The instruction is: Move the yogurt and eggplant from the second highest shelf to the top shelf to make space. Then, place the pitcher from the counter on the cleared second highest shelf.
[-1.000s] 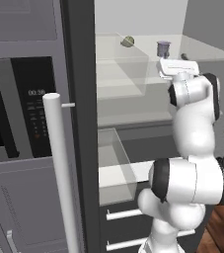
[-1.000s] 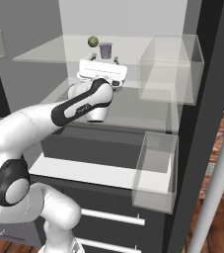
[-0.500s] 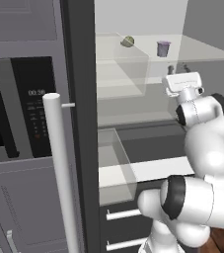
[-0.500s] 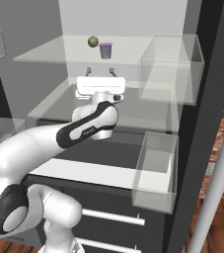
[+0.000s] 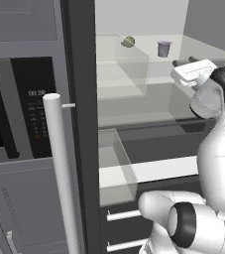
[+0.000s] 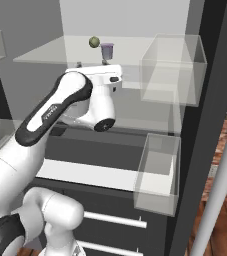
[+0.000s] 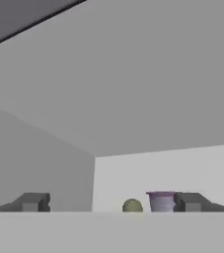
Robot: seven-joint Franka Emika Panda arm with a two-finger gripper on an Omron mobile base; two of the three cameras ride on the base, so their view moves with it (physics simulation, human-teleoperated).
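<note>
Yogurt (image 7: 161, 201) and eggplant (image 7: 132, 205) sit on the top shelf (image 6: 55, 52), beyond the gripper's (image 7: 111, 202) released, empty jaws; pitcher placement remains.

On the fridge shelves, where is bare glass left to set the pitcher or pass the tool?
The second highest shelf lies bare across its width, below the open tool. On the top shelf, the eggplant and yogurt stand close together around the middle; its left stays free.
</note>
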